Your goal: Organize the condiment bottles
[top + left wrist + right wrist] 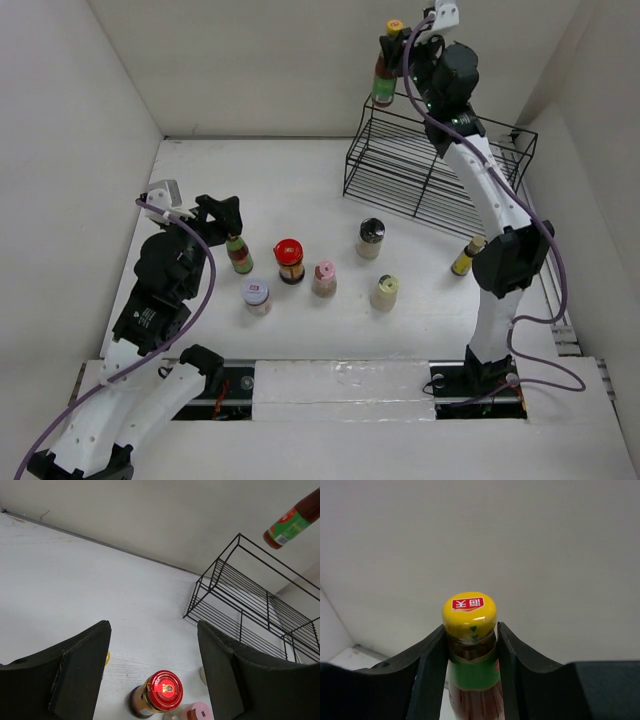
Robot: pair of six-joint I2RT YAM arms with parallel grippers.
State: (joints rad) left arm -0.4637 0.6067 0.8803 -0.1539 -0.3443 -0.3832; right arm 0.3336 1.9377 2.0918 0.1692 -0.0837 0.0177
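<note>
A slim dark sauce bottle, green-banded, its yellow cap bearing a red patch of white Chinese characters, is gripped at the neck by the right claw above the wire rack; the left claw gapes empty.

Bright, even white light falls from overhead. The white tabletop and plain white walls throw it back, so shadows lie short and pale. A small hot spot gleams on the lid of the red-lidded glass jar, and another on the slim dark sauce bottle with a yellow cap, which looks crisp at close range. The thin black wire rack reads sharp, its lines splaying towards the frame's edge.
</note>
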